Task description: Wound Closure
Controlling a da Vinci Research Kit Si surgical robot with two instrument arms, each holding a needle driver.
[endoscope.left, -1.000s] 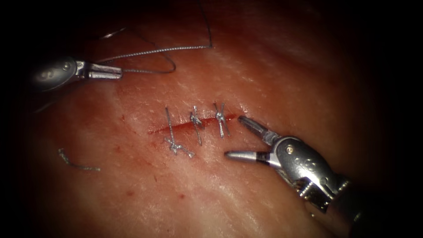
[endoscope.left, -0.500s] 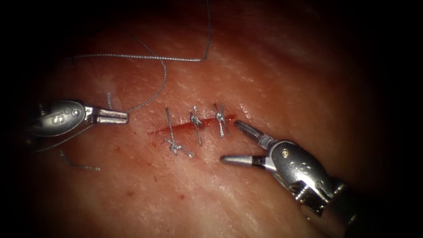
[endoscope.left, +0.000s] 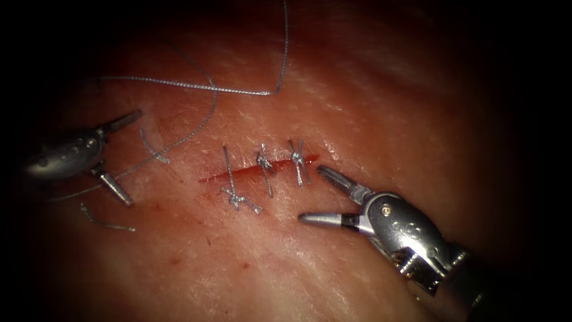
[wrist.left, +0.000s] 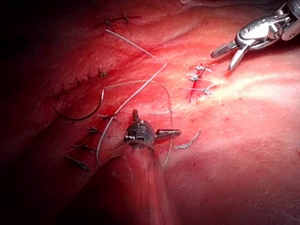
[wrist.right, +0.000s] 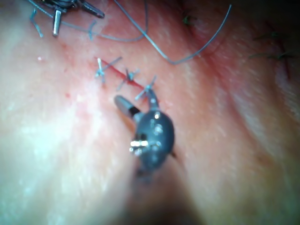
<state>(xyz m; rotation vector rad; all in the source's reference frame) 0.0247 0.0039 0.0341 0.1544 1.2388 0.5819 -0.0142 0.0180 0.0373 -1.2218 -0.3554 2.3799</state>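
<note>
Both tools hold nothing. The left tool (endoscope.left: 122, 158) has wide jaws over loose thread (endoscope.left: 196, 86), left of the cut (endoscope.left: 238, 173). The right tool (endoscope.left: 310, 194) gapes wide beside three knots (endoscope.left: 265, 164). The needle (wrist.left: 77, 115) lies free on the tissue (endoscope.left: 286, 262). Open tips could snag thread or poke a knot.

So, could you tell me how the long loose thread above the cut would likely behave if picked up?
The thread lies in slack curves on the tissue, so it is probably floppy and light. Being thin, it may slip.
</note>
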